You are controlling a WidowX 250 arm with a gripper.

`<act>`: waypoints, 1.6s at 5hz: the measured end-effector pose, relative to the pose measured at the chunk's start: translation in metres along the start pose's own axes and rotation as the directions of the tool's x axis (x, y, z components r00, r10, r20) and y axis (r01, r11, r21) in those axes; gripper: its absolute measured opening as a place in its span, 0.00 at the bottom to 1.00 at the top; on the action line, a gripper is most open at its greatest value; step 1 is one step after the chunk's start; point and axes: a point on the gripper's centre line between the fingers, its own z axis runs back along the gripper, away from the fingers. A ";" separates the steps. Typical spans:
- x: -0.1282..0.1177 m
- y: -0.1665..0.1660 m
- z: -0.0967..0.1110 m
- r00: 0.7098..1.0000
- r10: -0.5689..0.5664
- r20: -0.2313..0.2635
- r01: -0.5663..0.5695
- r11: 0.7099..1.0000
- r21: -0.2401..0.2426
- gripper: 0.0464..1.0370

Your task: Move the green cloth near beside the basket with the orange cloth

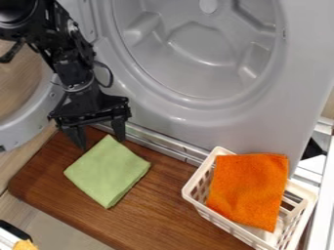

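Basically, the green cloth [108, 171] lies on the table [163, 207], view's lower left, one corner aimed at the gripper [99, 137], fingers apart approx. either side of it; so prob. a short drop onto that corner, then across to beside the basket [222, 223] w/ the orange cloth [251, 190].

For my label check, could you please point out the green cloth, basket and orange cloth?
Green cloth [108, 170], camera view, middle of its top.
Basket [188, 192], camera view, left corner of its rim.
Orange cloth [249, 188], camera view, middle of its face.
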 end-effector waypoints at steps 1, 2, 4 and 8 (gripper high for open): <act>-0.003 0.002 -0.006 1.000 0.003 -0.022 -0.003 1.000 0.009 0.96; -0.001 0.010 -0.021 0.999 0.014 -0.037 -0.012 0.998 0.059 0.96; 0.011 0.027 -0.051 0.999 0.024 -0.048 -0.022 0.999 0.037 0.96; 0.011 0.031 -0.096 0.998 0.055 -0.023 -0.054 0.998 0.035 0.96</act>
